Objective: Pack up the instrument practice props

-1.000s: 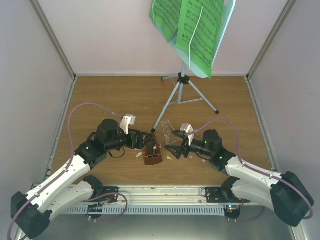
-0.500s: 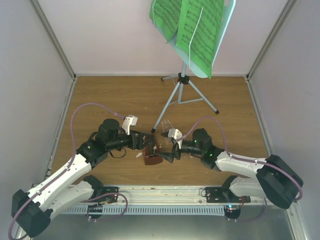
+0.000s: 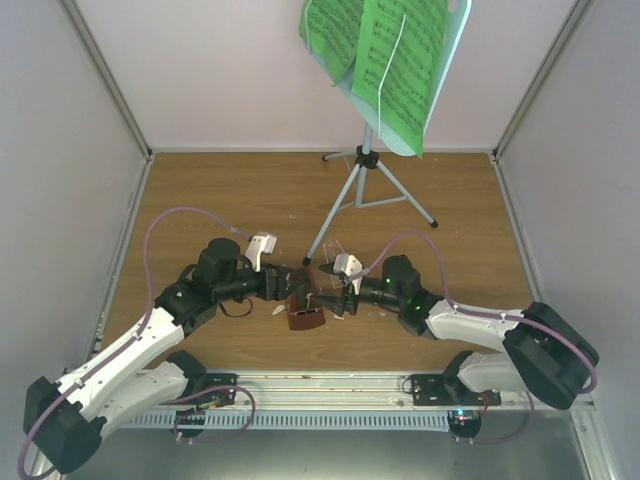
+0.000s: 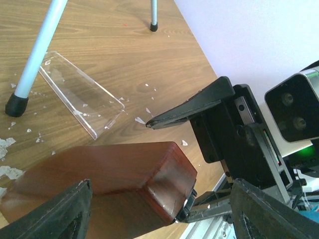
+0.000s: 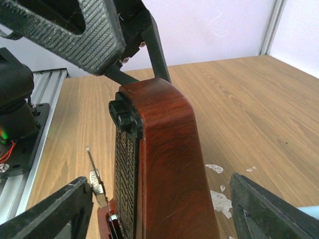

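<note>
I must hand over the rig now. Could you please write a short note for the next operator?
Left gripper: open, fingers on either side of the metronome.
Right gripper: open, also around it from the other side.
The metronome is not gripped. The clear cover lies flat on the table beside a leg of the stand.
The stand is upright at the back, with the pages on it.
Done: nothing packed yet.
Left: metronome, cover, pages, stand.

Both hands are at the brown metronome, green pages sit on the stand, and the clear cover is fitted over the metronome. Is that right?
No. The clear cover is off the metronome, lying flat on the table beside a stand leg, as the left wrist view shows. The rest stands.
</note>
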`<state>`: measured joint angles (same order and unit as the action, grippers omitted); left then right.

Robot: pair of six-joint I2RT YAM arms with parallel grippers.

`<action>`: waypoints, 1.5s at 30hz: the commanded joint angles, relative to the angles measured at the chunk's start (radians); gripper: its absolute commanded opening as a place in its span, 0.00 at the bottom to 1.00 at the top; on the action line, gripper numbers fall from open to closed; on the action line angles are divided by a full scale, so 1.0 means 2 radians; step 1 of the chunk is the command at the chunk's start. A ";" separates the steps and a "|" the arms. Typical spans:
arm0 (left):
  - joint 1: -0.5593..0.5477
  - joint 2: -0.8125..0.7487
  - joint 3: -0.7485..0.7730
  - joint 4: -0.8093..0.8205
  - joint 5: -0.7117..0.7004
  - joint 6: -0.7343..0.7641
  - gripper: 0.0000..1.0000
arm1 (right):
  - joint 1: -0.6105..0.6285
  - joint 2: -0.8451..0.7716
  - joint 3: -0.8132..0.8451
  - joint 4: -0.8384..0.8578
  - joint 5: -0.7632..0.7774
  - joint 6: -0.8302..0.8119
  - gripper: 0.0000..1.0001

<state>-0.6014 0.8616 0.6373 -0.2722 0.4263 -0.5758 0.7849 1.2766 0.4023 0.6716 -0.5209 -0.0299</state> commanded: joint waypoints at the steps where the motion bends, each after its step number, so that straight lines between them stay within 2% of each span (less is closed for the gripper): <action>1: 0.001 0.000 -0.007 0.025 0.005 0.002 0.76 | 0.003 0.004 0.010 0.026 0.012 -0.002 0.74; 15: 0.000 0.001 -0.010 0.026 0.008 0.005 0.67 | 0.003 0.004 0.011 0.024 0.029 0.000 0.67; 45: 0.001 0.007 -0.010 0.032 0.016 0.008 0.64 | 0.003 0.026 0.024 0.022 0.049 0.030 0.66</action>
<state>-0.6014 0.8734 0.6281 -0.2573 0.4469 -0.5724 0.7864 1.3182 0.4305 0.6899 -0.4488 0.0212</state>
